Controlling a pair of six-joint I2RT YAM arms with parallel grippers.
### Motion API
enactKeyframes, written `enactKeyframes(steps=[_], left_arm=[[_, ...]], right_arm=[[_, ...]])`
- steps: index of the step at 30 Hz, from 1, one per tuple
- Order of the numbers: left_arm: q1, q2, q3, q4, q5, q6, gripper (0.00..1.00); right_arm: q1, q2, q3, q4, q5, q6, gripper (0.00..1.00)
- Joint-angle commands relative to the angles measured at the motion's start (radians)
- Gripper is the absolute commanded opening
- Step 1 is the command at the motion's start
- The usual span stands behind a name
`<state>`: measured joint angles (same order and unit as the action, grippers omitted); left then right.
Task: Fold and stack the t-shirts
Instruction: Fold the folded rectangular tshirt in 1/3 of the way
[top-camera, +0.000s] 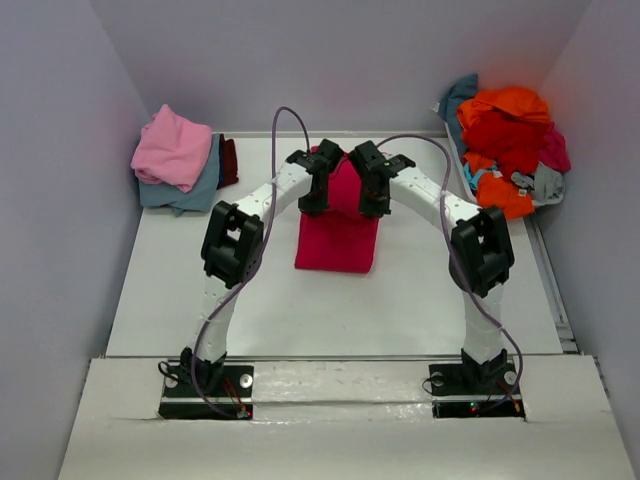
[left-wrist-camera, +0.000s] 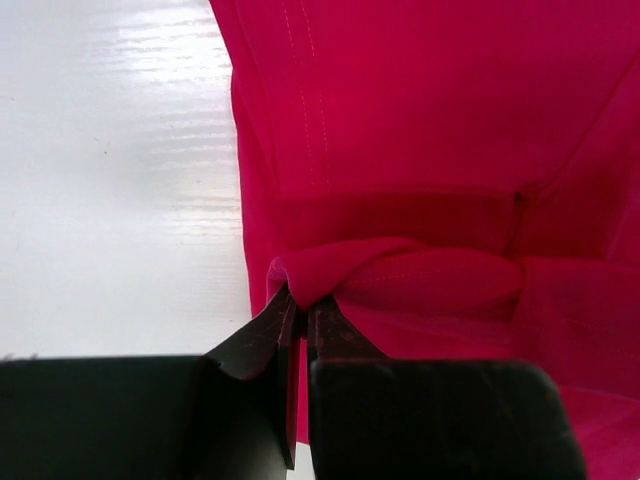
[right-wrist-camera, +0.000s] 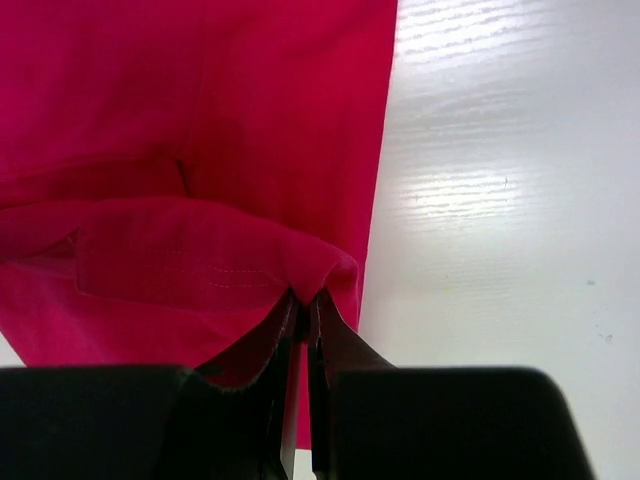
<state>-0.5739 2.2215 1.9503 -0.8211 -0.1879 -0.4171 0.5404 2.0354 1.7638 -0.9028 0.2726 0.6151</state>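
white table (top-camera: 420, 290), glossy under the lights. magenta tee (top-camera: 337, 245) at the middle, its near part lying on the top. far left corner: pink tee (top-camera: 172, 145) over a blue tee (top-camera: 195, 190), maroon tee (top-camera: 229, 162) just beside. far right corner: a loose heap (top-camera: 500, 130), orange and red uppermost.

We seem to be in a robot lab: plain walls (top-camera: 60, 150) enclose a white counter (top-camera: 330, 310) with a left arm (top-camera: 232, 245) and a right arm (top-camera: 482, 250) bolted on.

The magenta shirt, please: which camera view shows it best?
Top external: it alone shows the shirt nearly whole, pinched midway along its sides by the left gripper and right gripper. Each wrist view shows only a close-up of its own pinched fold and nearby cloth.
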Motion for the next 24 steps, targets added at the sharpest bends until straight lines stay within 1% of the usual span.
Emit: enactKeyframes(steps=[1,7,10,15,17,18,20,21,23,24], left_arm=[[0.017,0.021,0.116,-0.053,-0.025,0.023,0.06],[0.026,0.078,0.194,-0.085,-0.044,0.021,0.06],[0.046,0.093,0.205,-0.089,-0.042,0.014,0.06],[0.046,0.118,0.208,-0.079,-0.047,0.017,0.06],[0.055,0.133,0.208,-0.082,-0.048,0.015,0.08],[0.055,0.136,0.208,-0.087,-0.059,0.009,0.17],[0.055,0.138,0.199,-0.085,-0.071,0.001,0.37],[0.055,0.129,0.188,-0.070,-0.073,0.004,0.52],[0.055,0.116,0.182,-0.056,-0.093,0.001,0.68],[0.055,0.116,0.180,-0.056,-0.093,0.004,0.73]], right_arm=[[-0.010,0.043,0.097,-0.010,-0.004,-0.032,0.08],[-0.030,0.092,0.169,-0.021,-0.013,-0.048,0.08],[-0.040,0.118,0.194,-0.019,-0.018,-0.058,0.08],[-0.040,0.158,0.220,-0.022,-0.029,-0.069,0.08],[-0.049,0.170,0.221,-0.018,-0.033,-0.074,0.09],[-0.049,0.178,0.221,-0.018,-0.035,-0.074,0.10],[-0.049,0.181,0.220,-0.018,-0.038,-0.074,0.17],[-0.049,0.178,0.218,-0.018,-0.042,-0.074,0.28],[-0.049,0.163,0.198,-0.002,-0.035,-0.069,0.42],[-0.049,0.155,0.198,0.004,-0.035,-0.072,0.48]])
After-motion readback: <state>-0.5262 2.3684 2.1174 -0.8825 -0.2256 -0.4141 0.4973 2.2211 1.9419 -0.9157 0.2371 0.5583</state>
